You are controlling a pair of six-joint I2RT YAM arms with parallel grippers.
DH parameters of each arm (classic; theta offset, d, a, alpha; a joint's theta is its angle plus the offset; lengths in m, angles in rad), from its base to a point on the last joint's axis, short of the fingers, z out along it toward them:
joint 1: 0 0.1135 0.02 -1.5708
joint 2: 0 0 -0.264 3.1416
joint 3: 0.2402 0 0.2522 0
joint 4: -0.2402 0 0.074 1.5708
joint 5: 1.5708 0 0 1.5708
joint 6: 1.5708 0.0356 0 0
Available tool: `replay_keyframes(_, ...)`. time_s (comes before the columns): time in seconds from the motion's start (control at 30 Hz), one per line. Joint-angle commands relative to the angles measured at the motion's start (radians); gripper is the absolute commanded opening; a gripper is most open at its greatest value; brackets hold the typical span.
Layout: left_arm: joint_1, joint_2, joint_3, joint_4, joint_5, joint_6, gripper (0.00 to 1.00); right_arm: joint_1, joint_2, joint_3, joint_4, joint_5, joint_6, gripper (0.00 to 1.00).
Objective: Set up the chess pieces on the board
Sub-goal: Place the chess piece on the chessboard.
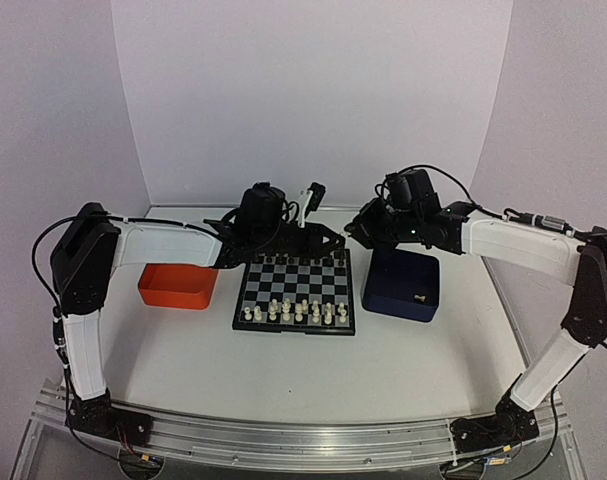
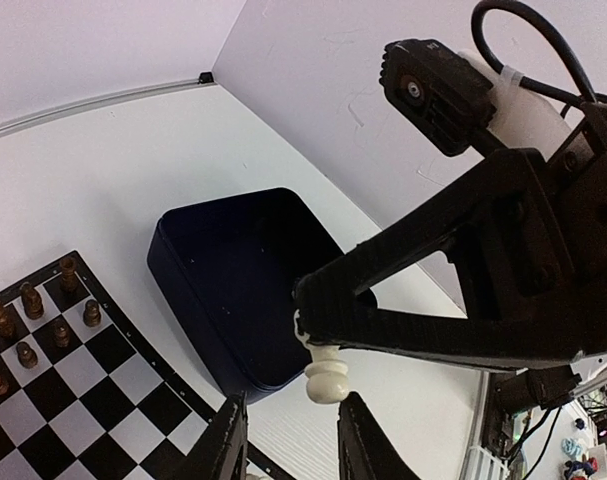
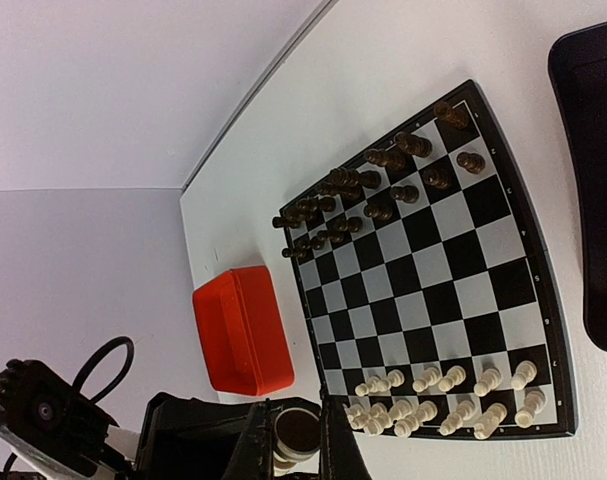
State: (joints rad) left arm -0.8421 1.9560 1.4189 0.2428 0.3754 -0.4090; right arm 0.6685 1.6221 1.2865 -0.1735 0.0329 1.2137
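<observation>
Low in the middle of the left wrist view, one cream chess piece [image 2: 326, 375] hangs head-down from the tip of the right gripper [image 3: 295, 445], whose jaws are clamped on it. Just below it, the left gripper [image 2: 293, 420] has its jaws apart, a finger on either side of the piece's head and not visibly touching it. This looks like a hand-over in mid-air.

The main risk, as I judge it, is a drop. If the right jaws let go before the left ones have a firm hold, so small a figure would fall to the table or roll off. A hold on the head alone could also let it tip or twist. The two sets of fingers are crowded together and could knock each other.

The board [image 3: 433, 270] fills the centre right of the right wrist view. The other cream pieces [image 3: 443, 395] are packed in two rows along its lower edge, so placing this one could topple a neighbour. The black pieces [image 3: 373, 190] crowd the upper end. The orange tray [image 3: 241, 330] sits at lower left. The dark blue tray [image 2: 243, 270] lies directly behind the hand-over, and a dropped piece might land in it.
</observation>
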Motion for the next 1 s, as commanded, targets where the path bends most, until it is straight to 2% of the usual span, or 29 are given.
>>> replay_keyframes(0.0, -0.005, 0.008, 0.037, 0.06, 0.023, -0.015, 0.28, 0.01, 0.026, 0.04, 0.035, -0.016, 0.023, 0.0)
replay_keyframes(0.17, -0.005, 0.003, 0.033, 0.069, 0.019, -0.023, 0.25, 0.016, 0.036, 0.042, 0.036, -0.013, 0.024, 0.0)
replay_keyframes(0.27, -0.005, 0.003, 0.032, 0.078, 0.019, -0.029, 0.2, 0.02, 0.044, 0.048, 0.038, -0.019, 0.021, 0.0)
replay_keyframes(0.47, -0.005, 0.003, 0.031, 0.072, 0.022, -0.022, 0.0, 0.028, 0.05, 0.054, 0.049, -0.018, 0.017, 0.0)
replay_keyframes(0.53, -0.005, -0.004, 0.024, 0.07, 0.016, -0.02, 0.0, 0.03, 0.049, 0.052, 0.051, -0.017, 0.013, 0.0)
replay_keyframes(0.63, -0.005, -0.028, 0.007, 0.058, -0.011, -0.016, 0.0, 0.03, 0.042, 0.041, 0.05, -0.002, 0.004, 0.06)
replay_keyframes(0.67, -0.005, -0.038, 0.001, 0.048, -0.023, -0.015, 0.0, 0.03, 0.038, 0.037, 0.049, 0.006, -0.002, 0.1)
replay_keyframes(0.83, -0.003, -0.091, 0.01, -0.128, -0.077, 0.007, 0.0, 0.029, 0.004, 0.028, 0.015, 0.052, -0.105, 0.44)
replay_keyframes(0.87, -0.003, -0.103, 0.015, -0.176, -0.091, 0.014, 0.0, 0.028, -0.008, 0.027, -0.002, 0.069, -0.137, 0.53)
replay_keyframes(0.93, -0.003, -0.134, 0.016, -0.29, -0.13, 0.027, 0.0, 0.027, -0.04, 0.012, -0.039, 0.117, -0.201, 0.79)
replay_keyframes(0.97, -0.003, -0.149, 0.016, -0.347, -0.15, 0.031, 0.0, 0.025, -0.057, -0.003, -0.05, 0.14, -0.232, 0.86)
